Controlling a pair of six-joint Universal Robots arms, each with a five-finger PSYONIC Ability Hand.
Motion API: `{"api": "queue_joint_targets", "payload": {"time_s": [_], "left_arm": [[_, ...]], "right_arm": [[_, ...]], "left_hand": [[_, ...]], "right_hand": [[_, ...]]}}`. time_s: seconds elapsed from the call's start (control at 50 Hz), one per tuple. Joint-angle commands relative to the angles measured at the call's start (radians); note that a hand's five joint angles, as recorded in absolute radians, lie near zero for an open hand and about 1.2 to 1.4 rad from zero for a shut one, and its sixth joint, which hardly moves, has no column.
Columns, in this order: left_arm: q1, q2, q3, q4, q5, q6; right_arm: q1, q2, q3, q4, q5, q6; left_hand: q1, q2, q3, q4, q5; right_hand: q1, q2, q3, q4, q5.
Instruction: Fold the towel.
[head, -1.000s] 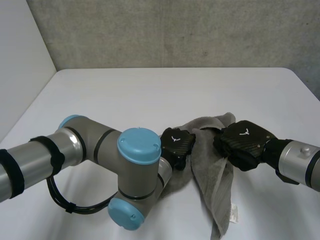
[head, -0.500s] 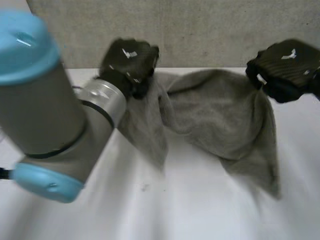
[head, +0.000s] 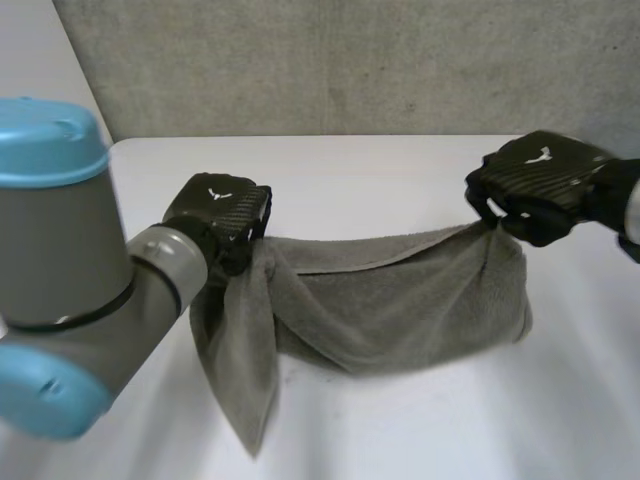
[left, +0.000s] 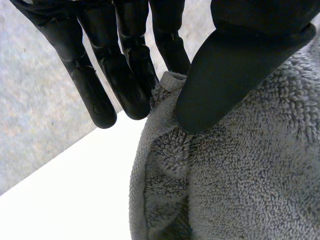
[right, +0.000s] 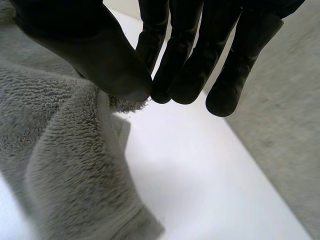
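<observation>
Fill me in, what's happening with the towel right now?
Both hands have the grey towel stretched between them over the white table. The left hand pinches one end of its upper edge, and the right hand pinches the other. The cloth sags in the middle, and a loose end dangles below the left hand. No fold is made yet.

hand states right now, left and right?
Left hand: shut on the towel, pinching one end of its top edge.
Right hand: shut on the towel, pinching the other end.
</observation>
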Motion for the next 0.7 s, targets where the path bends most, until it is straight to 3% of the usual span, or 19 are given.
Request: {"api": "queue_joint_targets", "payload": {"time_s": [0.02,0.14,0.28,0.38,0.42,0.44,0.48,0.6,0.7], "left_arm": [[0.037,-0.178,0.268,0.041,0.021,-0.001],[0.037,-0.218,0.561,0.096,0.014,-0.021],[0.037,-0.167,0.647,0.125,0.008,-0.087],[0.04,-0.115,0.555,0.116,0.013,-0.13],[0.049,-0.089,0.413,0.112,0.022,-0.129],[0.049,-0.089,0.413,0.112,0.022,-0.129],[0.067,-0.062,0.248,0.118,0.024,-0.126],[0.086,-0.072,0.04,0.138,0.033,-0.124],[0.088,-0.112,-0.162,0.179,0.071,-0.123]], "right_arm": [[0.106,0.235,-0.22,-0.055,0.054,0.012],[0.143,0.305,-0.472,-0.326,0.138,0.078],[0.135,0.236,-0.522,-0.554,0.137,0.267],[0.134,0.182,-0.451,-0.554,0.059,0.345],[0.134,0.168,-0.344,-0.542,-0.091,0.337],[0.134,0.168,-0.344,-0.542,-0.091,0.337],[0.122,0.16,-0.237,-0.527,-0.2,0.305],[0.102,0.18,-0.083,-0.445,-0.216,0.176],[0.106,0.266,0.081,-0.301,-0.196,-0.148]], "left_hand": [[0.256,0.184,0.181,0.18,0.221],[0.256,0.184,0.181,0.18,0.221],[0.256,0.184,0.181,0.18,0.221],[0.256,0.184,0.181,0.18,0.221],[0.256,0.184,0.181,0.18,0.221],[0.256,0.184,0.181,0.18,0.221],[0.256,0.184,0.181,0.18,0.221],[0.256,0.184,0.181,0.18,0.221],[0.256,0.184,0.181,0.18,0.221]], "right_hand": [[0.065,0.078,0.048,0.038,0.041],[0.065,0.078,0.048,0.038,0.041],[0.065,0.078,0.048,0.038,0.041],[0.065,0.078,0.048,0.038,0.041],[0.065,0.078,0.048,0.038,0.041],[0.065,0.078,0.048,0.038,0.041],[0.065,0.078,0.048,0.038,0.041],[0.065,0.078,0.048,0.038,0.041],[0.065,0.078,0.048,0.038,0.041]]}}
